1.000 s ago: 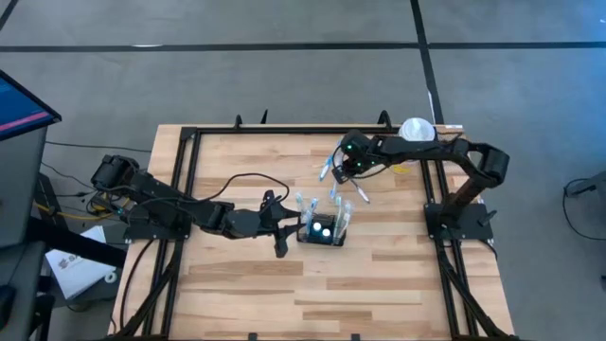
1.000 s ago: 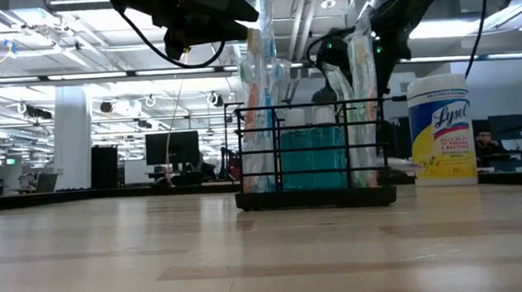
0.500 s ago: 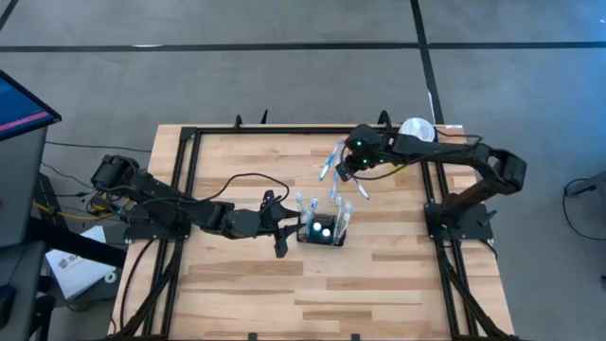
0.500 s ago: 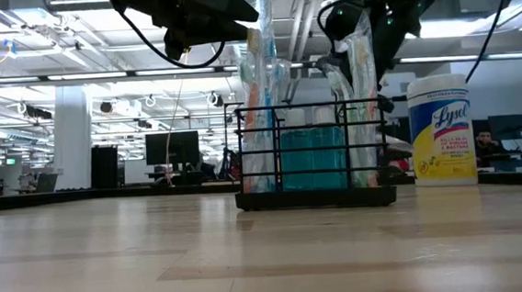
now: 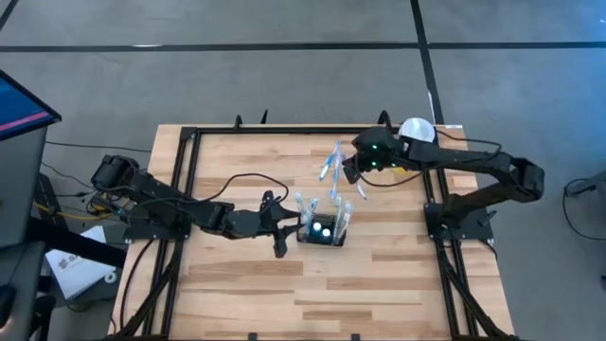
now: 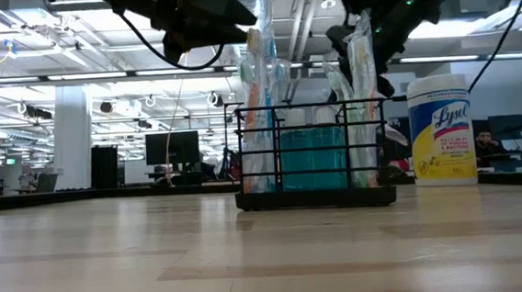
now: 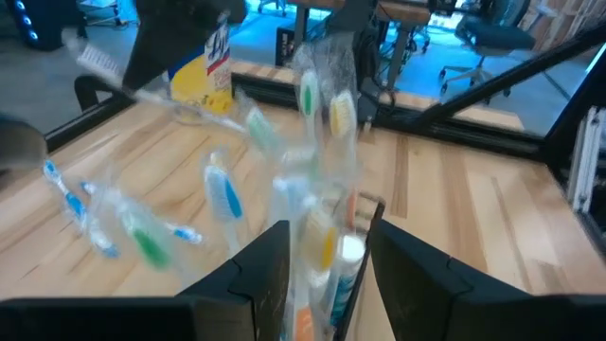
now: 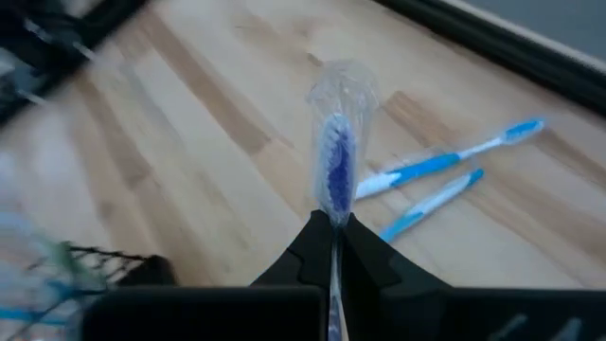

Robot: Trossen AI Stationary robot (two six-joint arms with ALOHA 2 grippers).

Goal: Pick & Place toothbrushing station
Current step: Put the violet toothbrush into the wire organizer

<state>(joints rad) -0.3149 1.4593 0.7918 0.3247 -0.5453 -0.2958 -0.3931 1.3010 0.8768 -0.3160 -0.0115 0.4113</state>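
Observation:
The toothbrushing station (image 5: pixel 322 230), a black wire holder (image 6: pixel 312 152), stands on its base mid-table with several wrapped toothbrushes upright in it. My left gripper (image 5: pixel 287 227) is at its left side, level with the brush tops. Its fingers (image 7: pixel 275 275) are apart, with the wrapped brushes (image 7: pixel 317 242) between them. My right gripper (image 5: pixel 352 170) hangs above the table beyond the station. It is shut on a blue-bristled toothbrush in a clear wrapper (image 8: pixel 338 156). My left gripper's fingers stand on either side of the wrapped brushes in the station; whether they touch them I cannot tell. My right gripper pinches the toothbrush's handle (image 8: pixel 333 227) between its two fingertips, slanting down from the table's right. The brush lies along the fingers, head forward, clear of the table.
Two loose blue toothbrushes (image 8: pixel 454 161) lie on the wood under the right gripper, near the far edge (image 5: pixel 330 163). A white-and-yellow wipes canister (image 5: pixel 417 130) stands at the far right corner (image 6: pixel 441 129). A black rail frames the table.
My right gripper, still shut on the brush, has risen and drawn back toward the table's right edge, tipping less steeply downward. The brush went up with it, farther above the table.

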